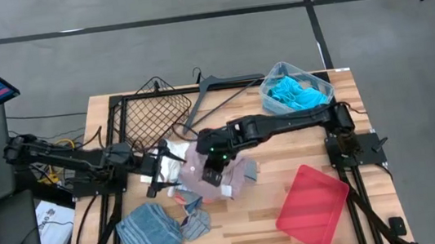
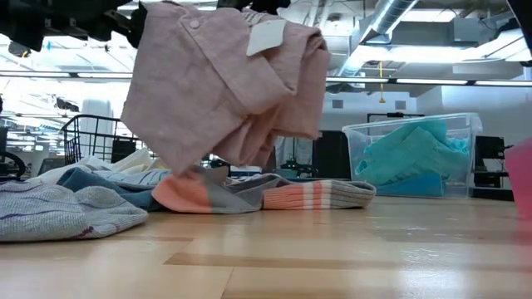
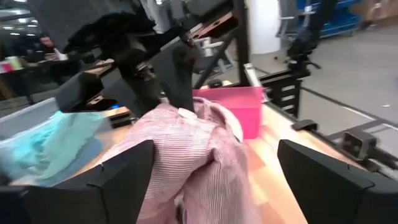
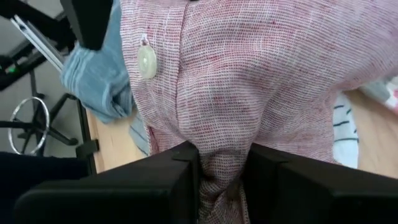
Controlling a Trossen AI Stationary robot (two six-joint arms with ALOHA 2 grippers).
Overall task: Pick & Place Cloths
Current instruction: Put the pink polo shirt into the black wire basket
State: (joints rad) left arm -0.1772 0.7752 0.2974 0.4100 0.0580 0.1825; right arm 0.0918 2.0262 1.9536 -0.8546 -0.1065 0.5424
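Right claw (image 4: 221, 168) is clenched on the pink checked garment (image 2: 224, 83), hanging it clear of the desk (image 2: 332, 249) below (carry step, I'd say), left claw (image 3: 211, 180) gaping beside it, so next it needs a drop spot.

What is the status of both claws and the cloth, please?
Right claw shut on pink checked shirt, lifted clear. Left claw open beside it. Nothing blocking.

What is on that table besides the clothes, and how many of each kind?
Wire basket: 1
Clear plastic bin: 1
Red tray: 1
Clothes hanger: 1
Total: 4
Not counted: the clothes, including the pink checked shirt gripped by the right tool.
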